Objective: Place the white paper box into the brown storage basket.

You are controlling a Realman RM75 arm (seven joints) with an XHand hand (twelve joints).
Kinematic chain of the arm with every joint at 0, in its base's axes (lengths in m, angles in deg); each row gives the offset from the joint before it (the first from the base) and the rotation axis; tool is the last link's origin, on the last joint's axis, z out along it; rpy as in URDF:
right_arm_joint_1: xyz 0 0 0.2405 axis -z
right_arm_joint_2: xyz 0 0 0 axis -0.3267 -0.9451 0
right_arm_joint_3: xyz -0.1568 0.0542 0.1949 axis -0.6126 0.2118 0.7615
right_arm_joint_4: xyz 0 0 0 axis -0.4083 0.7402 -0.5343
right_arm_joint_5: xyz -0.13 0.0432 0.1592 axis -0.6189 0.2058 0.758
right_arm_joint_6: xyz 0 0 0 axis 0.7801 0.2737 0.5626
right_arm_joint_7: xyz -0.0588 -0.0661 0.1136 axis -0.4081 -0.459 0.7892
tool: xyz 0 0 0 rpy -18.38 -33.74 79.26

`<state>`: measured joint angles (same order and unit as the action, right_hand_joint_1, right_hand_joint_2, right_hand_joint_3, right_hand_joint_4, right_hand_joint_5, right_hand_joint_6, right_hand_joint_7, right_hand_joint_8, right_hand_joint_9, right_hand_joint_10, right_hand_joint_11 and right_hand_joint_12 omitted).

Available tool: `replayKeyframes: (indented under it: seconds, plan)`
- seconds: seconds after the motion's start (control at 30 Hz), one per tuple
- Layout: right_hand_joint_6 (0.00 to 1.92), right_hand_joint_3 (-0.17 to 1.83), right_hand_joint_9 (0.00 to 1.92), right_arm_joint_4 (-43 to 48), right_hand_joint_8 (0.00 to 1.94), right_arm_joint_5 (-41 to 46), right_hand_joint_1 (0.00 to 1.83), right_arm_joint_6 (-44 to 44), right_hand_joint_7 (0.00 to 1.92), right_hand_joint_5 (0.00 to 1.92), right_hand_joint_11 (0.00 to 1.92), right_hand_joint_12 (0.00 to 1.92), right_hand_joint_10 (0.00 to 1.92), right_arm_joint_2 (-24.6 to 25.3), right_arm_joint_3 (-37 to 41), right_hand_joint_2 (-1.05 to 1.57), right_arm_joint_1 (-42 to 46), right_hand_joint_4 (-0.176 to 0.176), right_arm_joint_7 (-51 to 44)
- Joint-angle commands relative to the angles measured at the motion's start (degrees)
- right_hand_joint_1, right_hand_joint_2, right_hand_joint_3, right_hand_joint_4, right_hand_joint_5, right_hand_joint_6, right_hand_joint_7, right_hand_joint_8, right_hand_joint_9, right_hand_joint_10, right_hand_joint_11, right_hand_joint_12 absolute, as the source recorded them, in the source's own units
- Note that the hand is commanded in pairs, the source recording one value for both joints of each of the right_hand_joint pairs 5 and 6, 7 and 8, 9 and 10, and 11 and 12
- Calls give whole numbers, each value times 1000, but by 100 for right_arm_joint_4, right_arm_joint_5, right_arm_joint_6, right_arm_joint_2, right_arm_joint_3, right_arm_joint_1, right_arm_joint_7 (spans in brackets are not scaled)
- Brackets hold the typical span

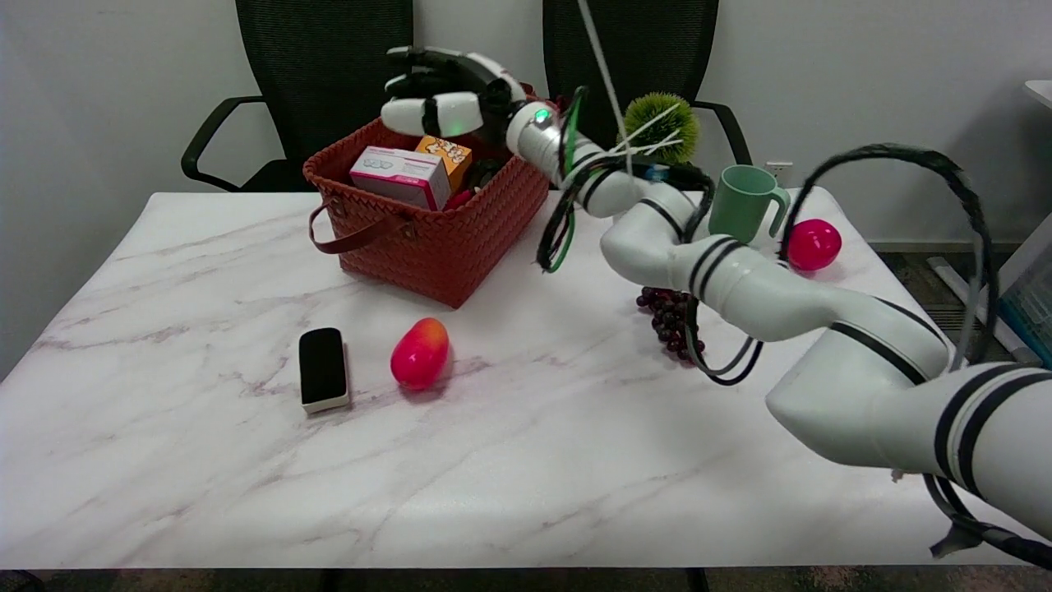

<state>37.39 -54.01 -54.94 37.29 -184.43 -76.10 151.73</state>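
Observation:
The white paper box (400, 176), with pink print, lies flat inside the brown woven storage basket (427, 238) at the back of the table, on top of other items. My right hand (444, 97) hovers above the basket's far side, clear of the box, with its fingers spread and nothing in them. An orange carton (448, 154) sits right behind the white box in the basket.
On the marble table lie a black eraser block (322, 369), a red-orange mango (420, 353), dark grapes (667, 316), a green mug (742, 203), a pink ball (812, 244) and a green spiky ball (658, 125). Two black chairs stand behind.

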Motion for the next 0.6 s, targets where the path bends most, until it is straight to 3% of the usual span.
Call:
replayKeyframes:
  seconds: [0.03,0.1,0.27,0.47,0.6]
  plan:
    - [564,797,836,5671,900,-37,1298,424,900,564,912,912,836,-2639,4379,308,4238,0,-891]
    - [585,807,848,6003,915,-37,1294,126,915,585,926,926,848,-2585,5214,318,5327,0,-891]
    - [630,842,854,6163,943,13,1261,-775,943,630,931,931,854,-2070,6072,375,7037,0,-891]
    - [657,839,857,5871,956,164,1236,-1716,956,657,928,928,857,-1511,6482,417,8080,0,-891]
    - [664,855,857,5427,947,502,1220,-2084,947,664,927,927,857,-1477,6289,404,8145,0,-891]
